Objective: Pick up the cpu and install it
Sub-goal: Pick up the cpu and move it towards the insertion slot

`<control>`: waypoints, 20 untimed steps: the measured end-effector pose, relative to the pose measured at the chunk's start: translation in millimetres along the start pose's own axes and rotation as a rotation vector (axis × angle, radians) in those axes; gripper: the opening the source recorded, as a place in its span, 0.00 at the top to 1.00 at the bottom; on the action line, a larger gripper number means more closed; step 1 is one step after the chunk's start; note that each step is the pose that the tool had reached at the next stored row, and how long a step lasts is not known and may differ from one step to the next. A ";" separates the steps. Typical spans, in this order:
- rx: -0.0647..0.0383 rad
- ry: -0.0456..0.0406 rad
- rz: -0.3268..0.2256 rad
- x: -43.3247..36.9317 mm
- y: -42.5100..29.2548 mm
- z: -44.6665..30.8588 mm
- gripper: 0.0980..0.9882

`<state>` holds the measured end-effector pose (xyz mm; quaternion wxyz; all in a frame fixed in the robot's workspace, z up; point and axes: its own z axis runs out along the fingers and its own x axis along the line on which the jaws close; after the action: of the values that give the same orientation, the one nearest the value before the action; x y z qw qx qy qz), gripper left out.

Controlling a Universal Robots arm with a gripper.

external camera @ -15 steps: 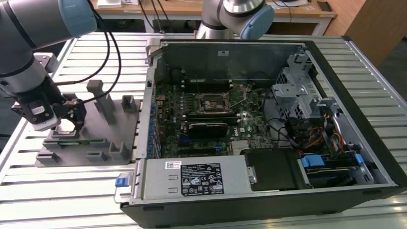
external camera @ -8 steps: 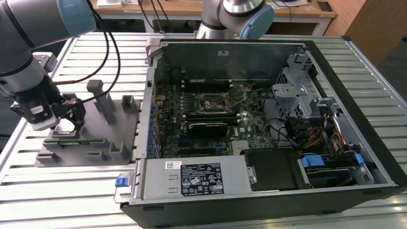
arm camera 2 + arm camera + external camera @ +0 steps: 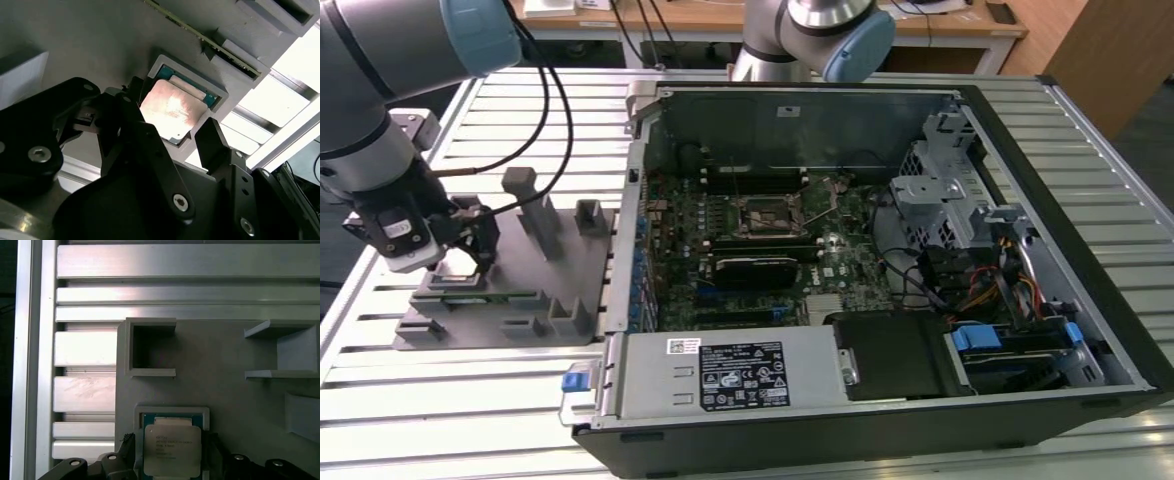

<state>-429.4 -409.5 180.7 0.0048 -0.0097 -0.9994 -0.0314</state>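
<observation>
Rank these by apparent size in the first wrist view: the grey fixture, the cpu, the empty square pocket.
1. grey fixture, largest by far.
2. cpu and empty square pocket look about alike, so I won't rank them.

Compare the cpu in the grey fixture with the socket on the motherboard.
The cpu is silvery and light; the socket is a dark frame. The cpu lies in the grey fixture outside the case, flanked by the open gripper; the socket sits inside it. Both are square.
</observation>
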 end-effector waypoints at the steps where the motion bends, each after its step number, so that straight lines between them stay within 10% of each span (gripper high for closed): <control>1: 0.000 -0.0001 0.000 0.0 0.0 0.0 0.35; 4: 0.000 -0.0001 0.000 0.0 0.1 -0.2 0.49; 12: 0.000 0.0001 0.000 0.2 1.1 -16.1 0.50; 20: 0.000 0.0001 0.000 0.2 1.1 -16.6 0.50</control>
<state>-429.4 -409.4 197.3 0.0048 -0.0098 -0.9994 -0.0316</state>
